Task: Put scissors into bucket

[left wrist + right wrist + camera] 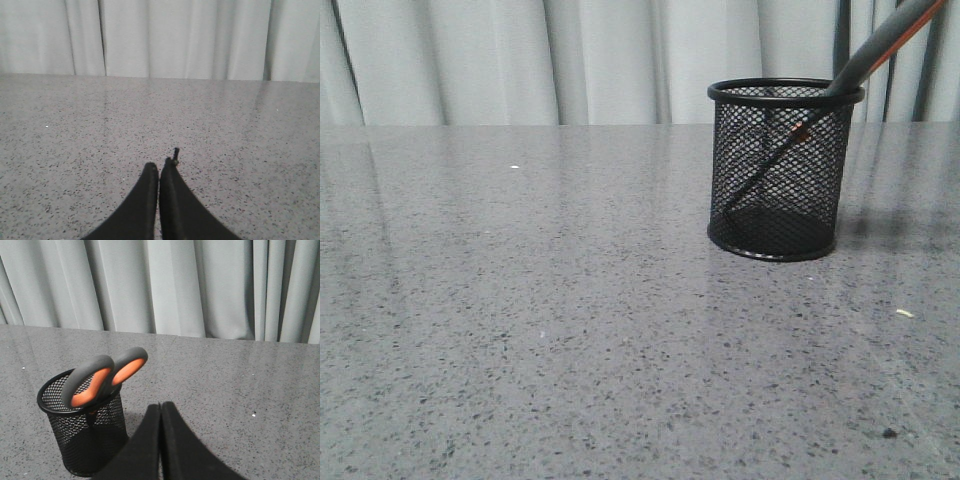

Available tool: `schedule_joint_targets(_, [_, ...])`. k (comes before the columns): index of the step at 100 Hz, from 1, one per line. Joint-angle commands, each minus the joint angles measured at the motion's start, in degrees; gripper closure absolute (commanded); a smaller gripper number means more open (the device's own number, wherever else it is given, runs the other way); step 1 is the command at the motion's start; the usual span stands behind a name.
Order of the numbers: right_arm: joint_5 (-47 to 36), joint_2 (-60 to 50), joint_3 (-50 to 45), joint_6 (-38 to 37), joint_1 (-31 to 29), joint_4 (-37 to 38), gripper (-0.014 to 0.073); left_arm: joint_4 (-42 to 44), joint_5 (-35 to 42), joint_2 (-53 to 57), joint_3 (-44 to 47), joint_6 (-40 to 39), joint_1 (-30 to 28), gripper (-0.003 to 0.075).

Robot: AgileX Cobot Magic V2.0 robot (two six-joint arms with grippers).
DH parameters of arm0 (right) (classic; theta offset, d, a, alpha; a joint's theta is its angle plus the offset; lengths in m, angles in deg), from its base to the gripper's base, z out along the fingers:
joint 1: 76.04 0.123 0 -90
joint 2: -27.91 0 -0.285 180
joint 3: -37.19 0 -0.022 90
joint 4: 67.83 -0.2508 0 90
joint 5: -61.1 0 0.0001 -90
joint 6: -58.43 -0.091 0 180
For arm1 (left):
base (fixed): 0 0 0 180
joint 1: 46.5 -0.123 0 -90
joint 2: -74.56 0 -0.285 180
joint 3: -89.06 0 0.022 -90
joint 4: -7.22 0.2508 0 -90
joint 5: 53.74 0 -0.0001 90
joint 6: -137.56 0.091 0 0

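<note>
**Scissors resting in bucket; both grippers pressed together, holding nothing**

Front view: bucket [785,170] stands upright on the grey speckled table [540,330], right of centre. Scissors [880,50] sit inside it, blades down, leaning to the right. The blade line shows through the mesh, running from the lower left of the base up to the rim on the right. The handles stick out over the rim and leave the frame at the upper right corner. An orange edge is visible along the handle. No arm appears in this view.

Right wrist view: bucket [85,432] is near the gripper, off to one side and apart from it. Scissors [102,377] lean on the rim; both oval loops, grey with orange lining, are clear of the rim. Right gripper [160,412]: fingers pressed together, nothing between them, not touching bucket or scissors.

Left wrist view: left gripper [159,172] has its fingers pressed together with only a thin seam between, nothing pinched. It is over bare table [225,130]; neither bucket nor scissors is in this view.

Pale curtain [520,60] hangs behind the table in all three views.
</note>
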Motion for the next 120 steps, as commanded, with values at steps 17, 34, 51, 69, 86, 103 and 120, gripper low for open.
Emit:
schedule_joint_targets(17, [-4.9, 0.7, 1.7, 0.2, 0.1, -0.1, 0.0667, 0.1, 4.1, 1.7, 2.3, -0.6, -0.1, 0.0740])
schedule_joint_targets(34, [-4.9, 0.7, 1.7, 0.2, 0.1, -0.1, 0.0667, 0.1, 4.1, 1.7, 2.3, -0.6, -0.1, 0.0740])
schedule_joint_targets(51, [-4.9, 0.7, 1.7, 0.2, 0.1, -0.1, 0.0667, 0.1, 4.1, 1.7, 2.3, -0.6, -0.1, 0.0740])
schedule_joint_targets(69, [-4.9, 0.7, 1.7, 0.2, 0.1, -0.1, 0.0667, 0.1, 4.1, 1.7, 2.3, -0.6, -0.1, 0.0740])
schedule_joint_targets(86, [-4.9, 0.7, 1.7, 0.2, 0.1, -0.1, 0.0667, 0.1, 4.1, 1.7, 2.3, -0.6, -0.1, 0.0740])
schedule_joint_targets(103, [-10.1, 0.8, -0.8, 0.2, 0.1, 0.2, 0.0667, 0.1, 4.1, 1.7, 2.3, -0.6, -0.1, 0.0740])
schedule_joint_targets(120, [-18.9, -1.6, -7.3, 0.2, -2.3, 2.7, 0.0667, 0.1, 4.1, 1.7, 2.3, -0.6, -0.1, 0.0740])
